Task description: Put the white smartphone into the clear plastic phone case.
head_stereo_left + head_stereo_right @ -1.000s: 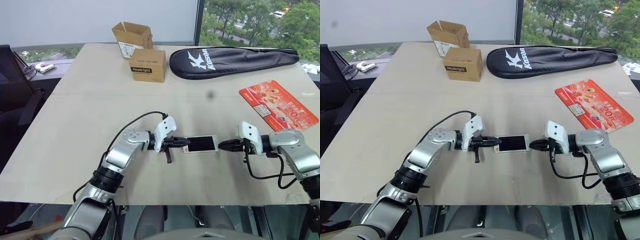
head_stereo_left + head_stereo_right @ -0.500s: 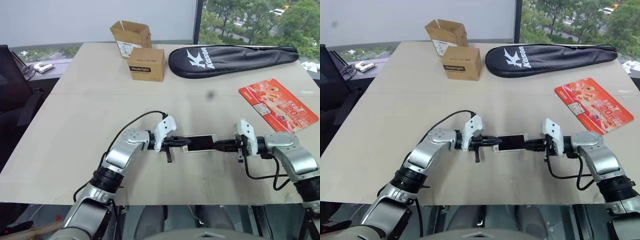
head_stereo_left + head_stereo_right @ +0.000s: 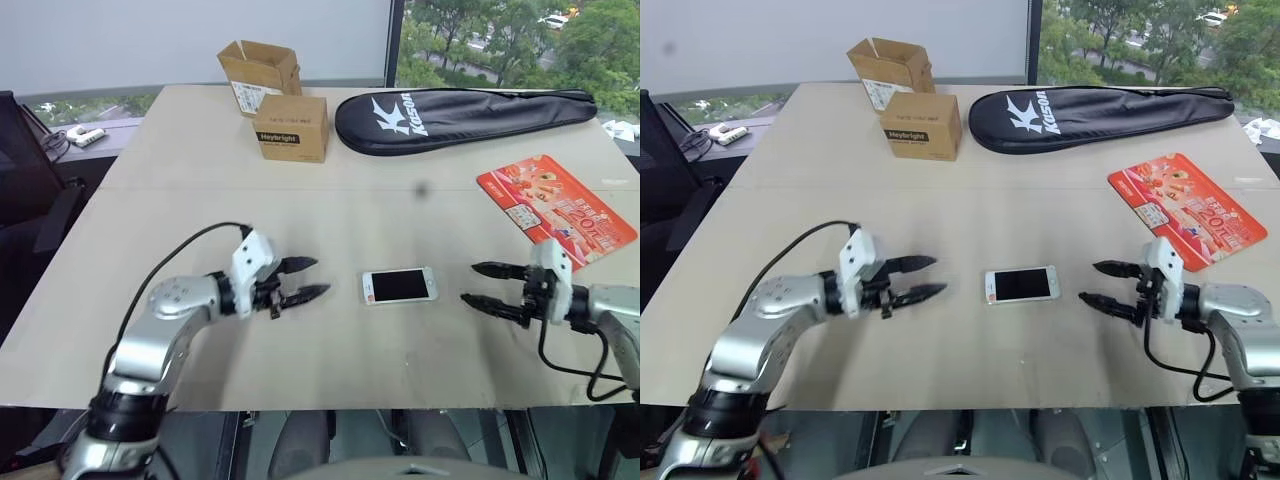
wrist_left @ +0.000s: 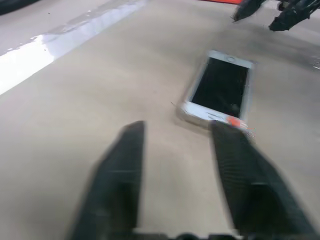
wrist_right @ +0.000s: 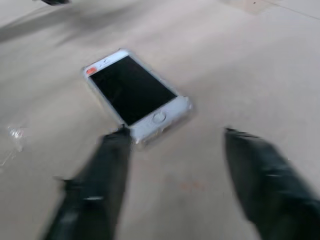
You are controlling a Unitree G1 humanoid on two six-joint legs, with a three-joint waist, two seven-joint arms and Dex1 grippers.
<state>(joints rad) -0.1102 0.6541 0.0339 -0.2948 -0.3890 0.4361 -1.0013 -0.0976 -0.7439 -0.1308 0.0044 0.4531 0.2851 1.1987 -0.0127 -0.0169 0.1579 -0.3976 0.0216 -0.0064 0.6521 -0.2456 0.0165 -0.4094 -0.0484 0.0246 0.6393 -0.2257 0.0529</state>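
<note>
The white smartphone lies flat, screen up, on the beige table between my two grippers. A faint glossy clear rim hugs its edge, which looks like the clear plastic phone case around it. My left gripper is open, a short way to the phone's left and pointing at it. On the phone's other side, also pointing at it, my right gripper is open too. Neither touches the phone. In the left wrist view the smartphone lies ahead of the left gripper.
Two cardboard boxes and a black racket bag sit at the far side of the table. An orange-red printed packet lies at the right, just beyond my right gripper. The table's near edge runs close below both hands.
Both grippers were shut at the phone's two ends; now both have opened and drawn back, the left to the left and the right to the right. The phone stays on the table.
</note>
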